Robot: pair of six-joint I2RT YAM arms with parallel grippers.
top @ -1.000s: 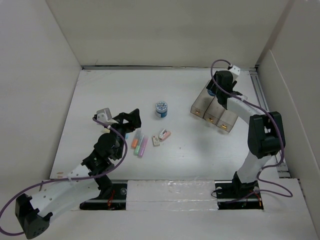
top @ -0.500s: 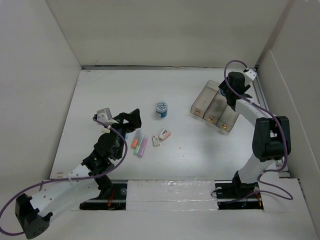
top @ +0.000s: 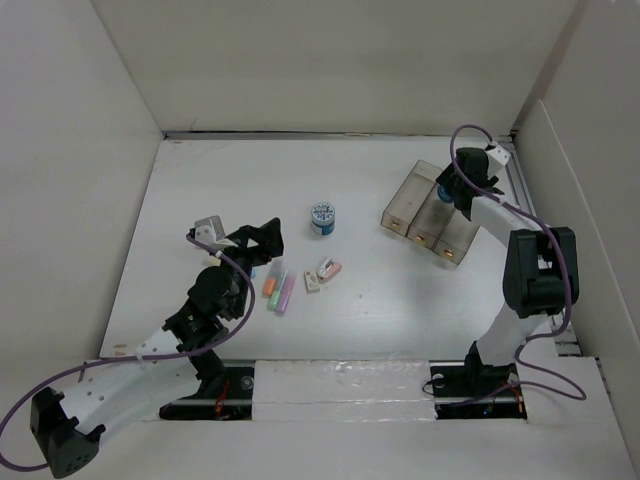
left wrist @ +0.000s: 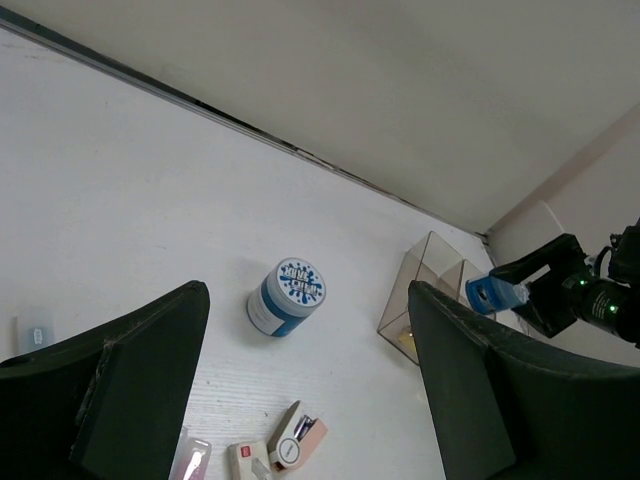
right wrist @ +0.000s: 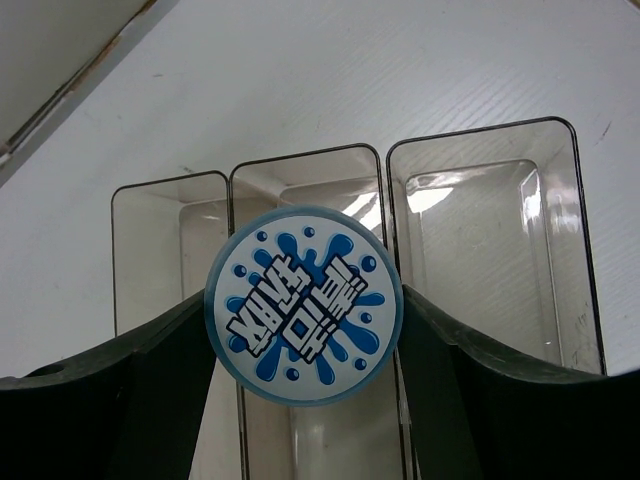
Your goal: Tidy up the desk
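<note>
The desk is a white plank tabletop walled by white panels. My right gripper is shut on a round blue-and-white jar and holds it above the middle compartment of the clear three-compartment tray; the compartments look empty in the right wrist view. The held jar also shows in the left wrist view. A second identical jar stands mid-desk, also in the left wrist view. My left gripper is open and empty, above the highlighters.
A pink stapler and a small white item lie right of the highlighters, also in the left wrist view. A metal rail runs along the right wall beside the tray.
My right gripper, with the jar in it, swung from the tray's back-left to the right, then settled slightly back over the tray. The left arm has not moved.
</note>
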